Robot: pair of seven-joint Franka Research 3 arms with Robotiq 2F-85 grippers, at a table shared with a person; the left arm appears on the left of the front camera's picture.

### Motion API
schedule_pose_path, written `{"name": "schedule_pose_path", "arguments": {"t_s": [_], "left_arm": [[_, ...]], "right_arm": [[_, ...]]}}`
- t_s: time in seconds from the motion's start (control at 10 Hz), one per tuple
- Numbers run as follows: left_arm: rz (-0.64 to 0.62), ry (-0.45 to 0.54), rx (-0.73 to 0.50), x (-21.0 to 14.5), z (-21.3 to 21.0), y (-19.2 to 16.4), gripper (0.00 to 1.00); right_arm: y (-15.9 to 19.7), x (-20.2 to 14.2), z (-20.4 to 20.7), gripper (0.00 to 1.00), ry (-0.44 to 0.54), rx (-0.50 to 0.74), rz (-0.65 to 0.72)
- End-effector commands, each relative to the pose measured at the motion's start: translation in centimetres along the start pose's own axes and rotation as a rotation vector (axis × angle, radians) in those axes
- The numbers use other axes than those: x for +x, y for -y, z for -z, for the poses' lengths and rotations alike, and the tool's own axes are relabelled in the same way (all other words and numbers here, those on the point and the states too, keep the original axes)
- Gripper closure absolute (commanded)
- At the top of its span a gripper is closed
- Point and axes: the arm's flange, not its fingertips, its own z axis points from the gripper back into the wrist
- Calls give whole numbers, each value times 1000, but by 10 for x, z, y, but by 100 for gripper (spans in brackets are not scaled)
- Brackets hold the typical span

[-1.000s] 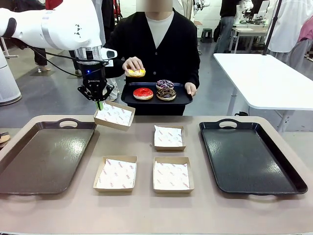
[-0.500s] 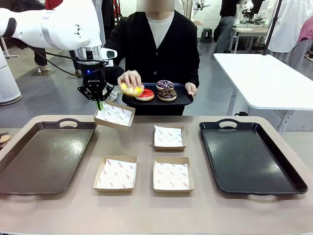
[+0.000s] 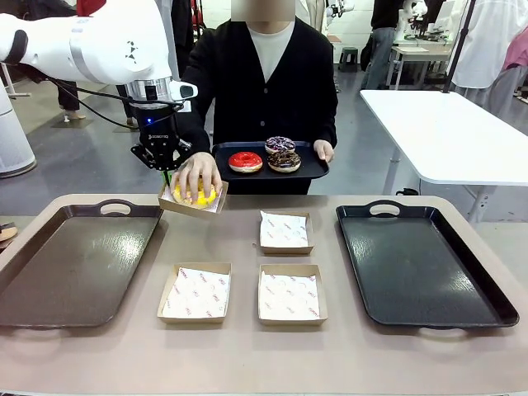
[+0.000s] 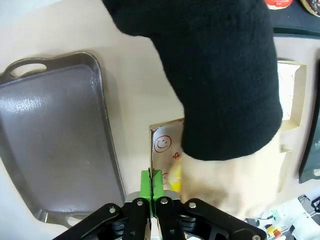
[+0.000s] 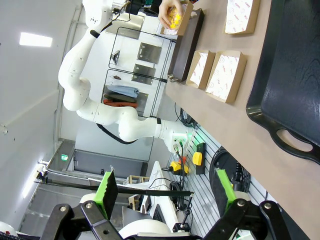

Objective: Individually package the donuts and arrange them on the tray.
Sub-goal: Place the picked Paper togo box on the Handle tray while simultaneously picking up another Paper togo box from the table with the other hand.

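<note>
my left gripper (image 3: pixel 168 176) pinches a paper-lined box (image 3: pixel 186 208) by its rim; a person's hand (image 3: pixel 196 173) holds the yellow donut (image 3: pixel 198 198) in it; right gripper (image 5: pixel 166 191) spread.

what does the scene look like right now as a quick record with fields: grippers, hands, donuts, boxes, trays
left gripper: shut on the edge of the held box, tilted above the table
right gripper: open, nothing between its fingers
person's hand: over the yellow donut inside the held box
small tray: in the person's other hand, carrying red donut, purple donut, chocolate donut
table boxes: three, paper-lined, no donuts in them
large trays: left tray and right tray on the table, no boxes on them
</note>
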Motion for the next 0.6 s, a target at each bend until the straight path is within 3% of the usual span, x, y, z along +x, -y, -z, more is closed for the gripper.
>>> {"name": "schedule_pose_path", "arguments": {"t_s": [0.0,0.5], "left_arm": [[-3,12,-1,-2,-3,-2,100],[-3,12,-1,-2,-3,-2,100]], "right_arm": [[-1,-1,0,0,8,9,-6],[-1,-1,0,0,8,9,-6]]}}
